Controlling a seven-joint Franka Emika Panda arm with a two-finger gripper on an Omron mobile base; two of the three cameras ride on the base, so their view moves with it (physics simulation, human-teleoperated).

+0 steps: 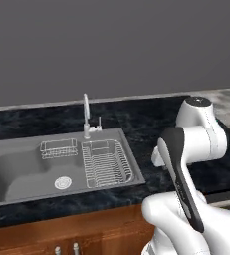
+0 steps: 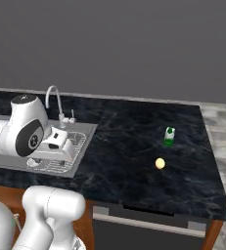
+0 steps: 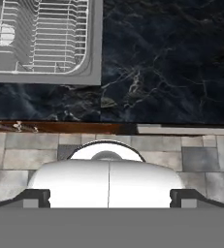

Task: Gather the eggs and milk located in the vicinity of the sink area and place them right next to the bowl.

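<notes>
The milk (image 2: 169, 136), a small green carton with a white top, stands upright on the dark marble counter (image 2: 129, 146), far right of the sink (image 2: 90, 128). A pale yellow egg (image 2: 159, 163) lies a little in front of it. The bowl is out of view. My hand hangs above the sink's right end and the counter's front edge. In the hand view my gripper (image 3: 110, 201) is open with nothing between its wide-apart fingertips (image 3: 36, 196), looking down on the sink (image 3: 96, 48), the counter and the floor. The grey sink (image 1: 17, 169) is at the left in the left base view.
A curved silver faucet (image 1: 86, 109) rises behind the basin. A wire rack (image 1: 105, 162) fills the sink's right half, with a small basket (image 1: 59, 148) beside it. The counter ends at the right (image 2: 217, 195). Wooden cabinet fronts (image 1: 86, 229) run below.
</notes>
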